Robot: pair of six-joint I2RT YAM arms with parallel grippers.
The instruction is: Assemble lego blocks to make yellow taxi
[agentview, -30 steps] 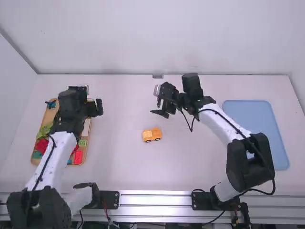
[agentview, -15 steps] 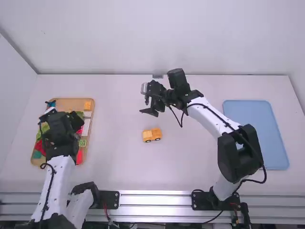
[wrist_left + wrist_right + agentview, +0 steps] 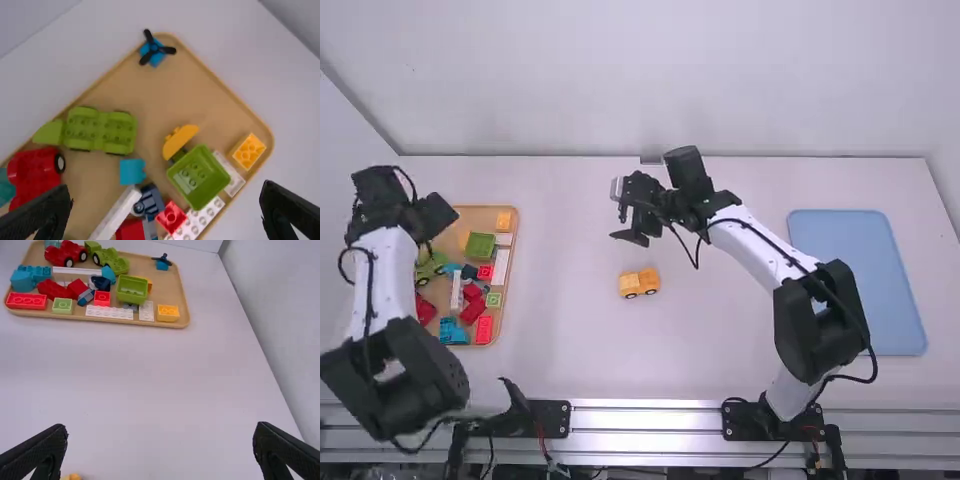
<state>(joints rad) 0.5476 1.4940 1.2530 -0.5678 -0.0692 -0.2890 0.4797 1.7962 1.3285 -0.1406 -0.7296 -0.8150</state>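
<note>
The left gripper (image 3: 438,213), fingers spread, hangs over the tan tray (image 3: 472,212) of studded blocks, while the right gripper (image 3: 627,220), also wide apart, hovers near the yellow car (image 3: 639,283).

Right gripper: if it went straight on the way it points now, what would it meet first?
The right gripper would likely meet the wooden tray or the blocks in it; depth is hard to judge.

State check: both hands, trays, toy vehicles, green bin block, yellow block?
Left black hand: open
Right black hand: open
Yellow-orange toy car: upright, on wheels
Wooden tray: loaded with blocks
Blue rectangular tray: flat on table
Red wheeled toy: upright
Green plastic bin block: opening up
Yellow studded plastic block: studs up
</note>
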